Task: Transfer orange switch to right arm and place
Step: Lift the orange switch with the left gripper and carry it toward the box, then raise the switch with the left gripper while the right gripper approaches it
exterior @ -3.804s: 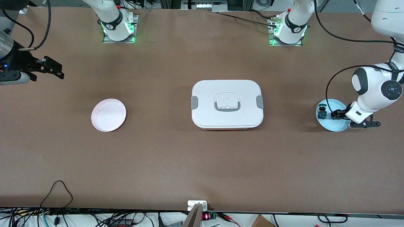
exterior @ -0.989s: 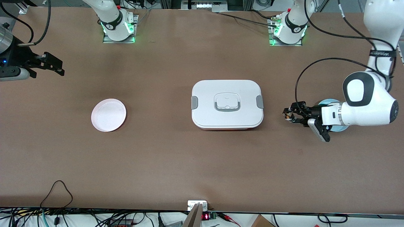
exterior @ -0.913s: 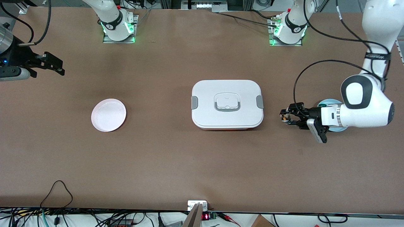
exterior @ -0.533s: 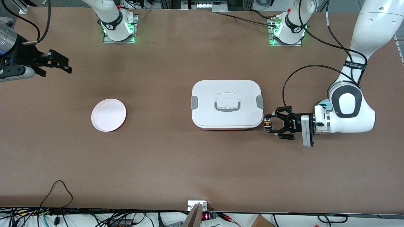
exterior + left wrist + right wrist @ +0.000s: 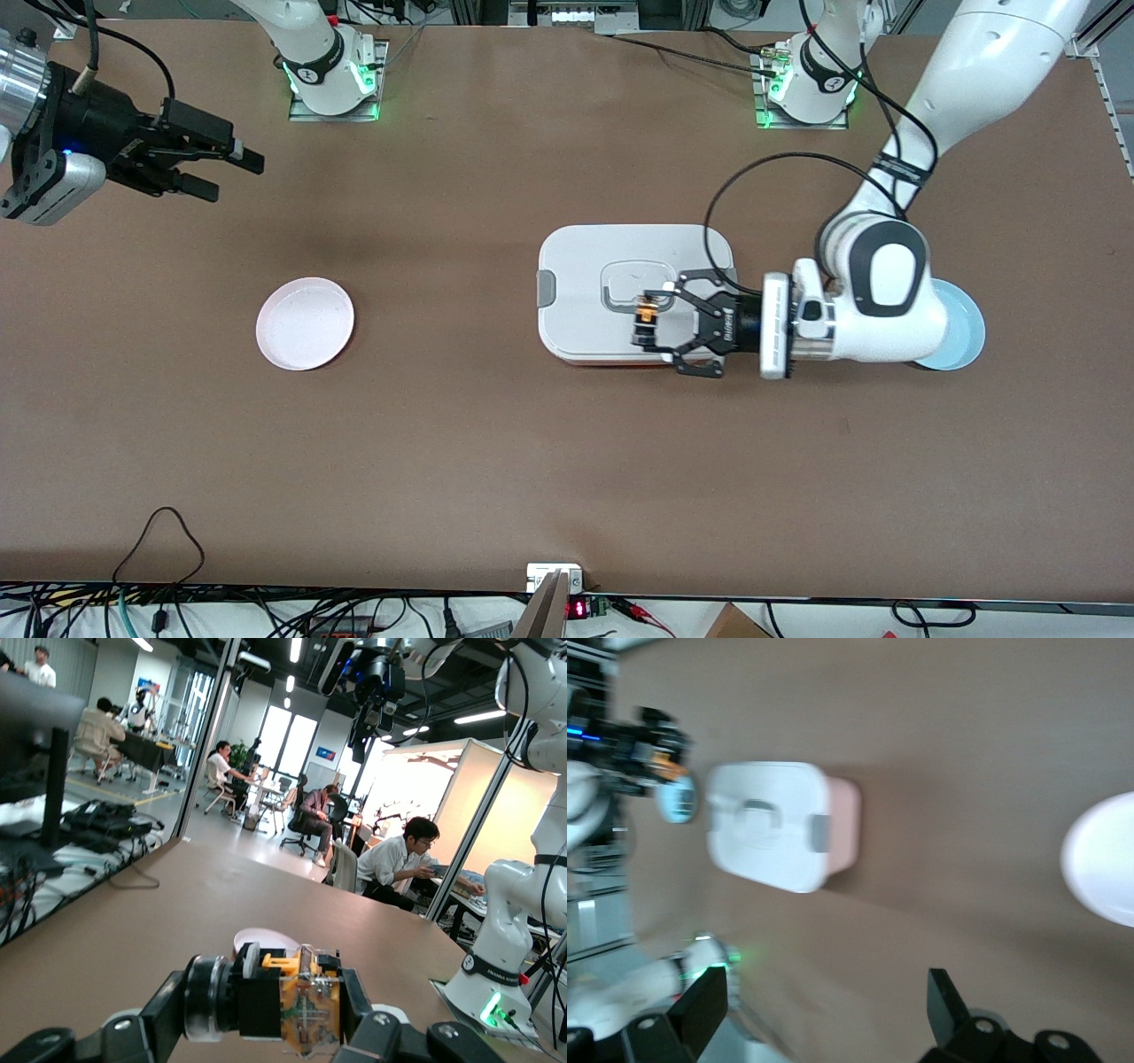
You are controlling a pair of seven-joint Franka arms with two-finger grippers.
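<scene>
Swinging in from the pale blue plate (image 5: pixel 970 328), the left pincer (image 5: pixel 649 321) now hangs over the white lidded box (image 5: pixel 576 266), clenched on the tiny orange-capped black switch (image 5: pixel 645 312). Right pincer (image 5: pixel 235 173), fingers spread, has edged inward over the brown counter (image 5: pixel 443 425); handover looks near.

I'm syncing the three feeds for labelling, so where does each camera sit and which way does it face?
Front view: high across the table, facing both bases; shows both arms.
Left wrist view: on the left arm, looking level past the left gripper and the orange switch.
Right wrist view: on the right arm, looking down; the right gripper shows.
Front and right wrist views share the white lidded box.
</scene>
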